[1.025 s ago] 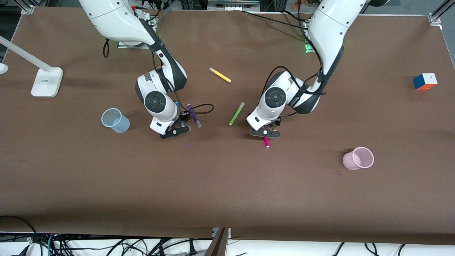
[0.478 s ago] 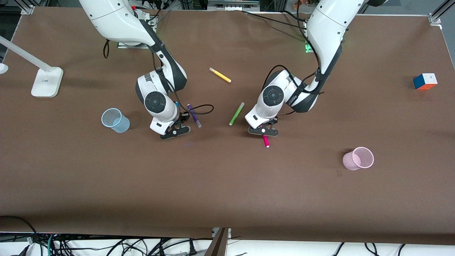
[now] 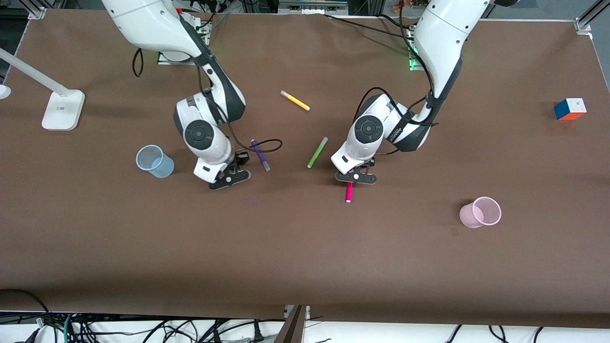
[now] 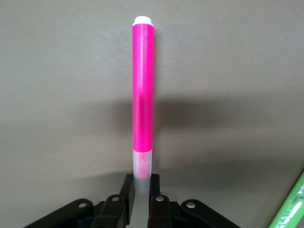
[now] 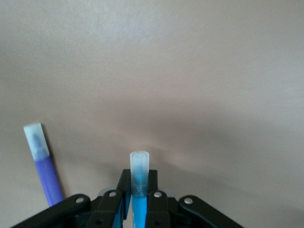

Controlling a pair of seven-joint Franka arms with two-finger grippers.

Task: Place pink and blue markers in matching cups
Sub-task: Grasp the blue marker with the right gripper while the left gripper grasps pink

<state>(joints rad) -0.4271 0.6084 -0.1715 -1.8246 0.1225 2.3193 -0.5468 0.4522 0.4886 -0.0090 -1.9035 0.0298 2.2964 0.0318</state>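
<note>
**Currently: both markers gripped, neither cup filled**

1. Left gripper (image 3: pixel 355 178): fingers closed on the clear cap end of the pink marker (image 3: pixel 349 191). In the left wrist view the pink marker (image 4: pixel 142 95) projects straight out from between the jaws, with its white tip farthest from the fingers. The gripper is over the middle of the worktop, toward the left arm's end of it.

2. Right gripper (image 3: pixel 229 179): fingers closed on the blue marker (image 5: pixel 138 183), as shown in the right wrist view, with the pale cap protruding past the jaws. In the front view the arm hides this marker. The gripper is over the middle of the worktop, toward the right arm's end.

3. Pink cup (image 3: pixel 480 212): empty, standing toward the left arm's end, nearer the front edge than the left gripper.

4. Blue cup (image 3: pixel 154 161): empty, standing near the right gripper, toward the right arm's end.

5. Non-task items: purple marker (image 3: pixel 260 155), green marker (image 3: pixel 317 152) and yellow marker (image 3: pixel 295 100) lie on the table between the arms.

Status, as judged: the grasp stage appears complete for both markers. Remaining work is carrying each marker to its matching cup and releasing it inside.
</note>
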